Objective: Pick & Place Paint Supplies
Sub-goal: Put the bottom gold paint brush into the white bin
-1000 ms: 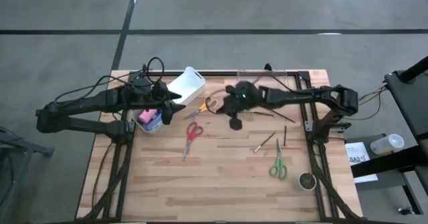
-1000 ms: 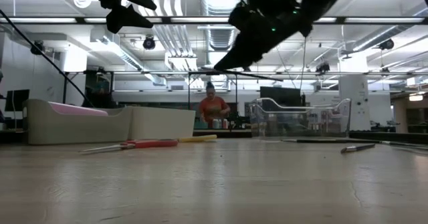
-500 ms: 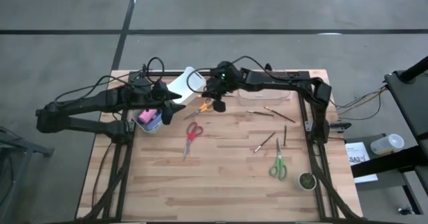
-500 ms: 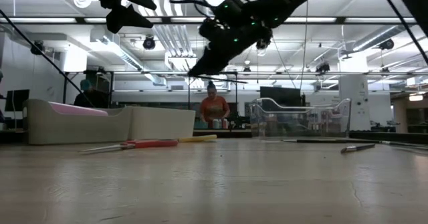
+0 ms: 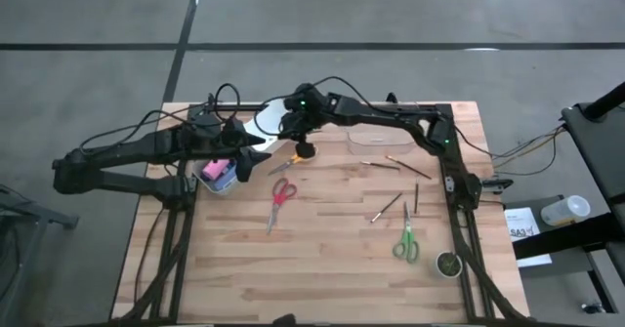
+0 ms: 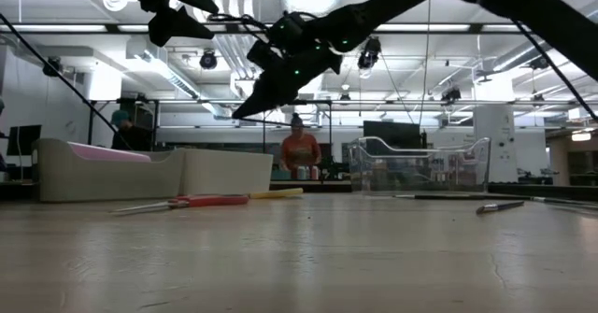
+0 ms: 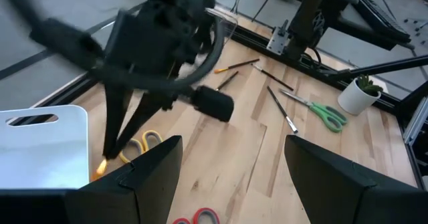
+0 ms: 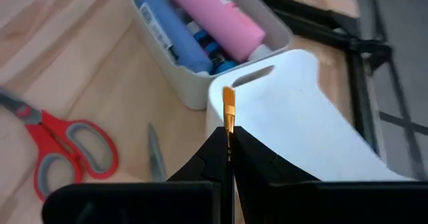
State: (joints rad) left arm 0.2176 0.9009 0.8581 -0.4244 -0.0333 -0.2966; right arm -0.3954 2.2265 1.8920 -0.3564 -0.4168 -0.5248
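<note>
The pale wooden slatted table [image 5: 322, 259] carries both dark arms. The right arm reaches across the table's far side, its right gripper [image 5: 296, 132] raised over the near edge of the white rectangular plastic bin [image 8: 301, 124]; its fingers are clenched on a thin brown paintbrush with orange bristles [image 8: 229, 117], which points toward that bin. The left arm lies along the left side, its left gripper [image 5: 256, 161] raised with fingers spread and nothing between them, just beside the smaller pale grey plastic bin [image 5: 217, 183]. That grey bin holds the pink bottle [image 8: 215, 20], the blue-and-white tube [image 8: 167, 30] and a smaller dark blue bottle [image 8: 212, 50], lying side by side. On the table lie red-handled scissors [image 5: 279, 198] near the middle, green-handled scissors [image 5: 406, 241] toward the right, and yellow-handled scissors [image 7: 140, 144] below the right gripper. Further thin brown paintbrushes [image 5: 387, 206] lie scattered on the right half, apart from the bins. A small green potted plant [image 5: 447, 264] stands at the near right corner.
</note>
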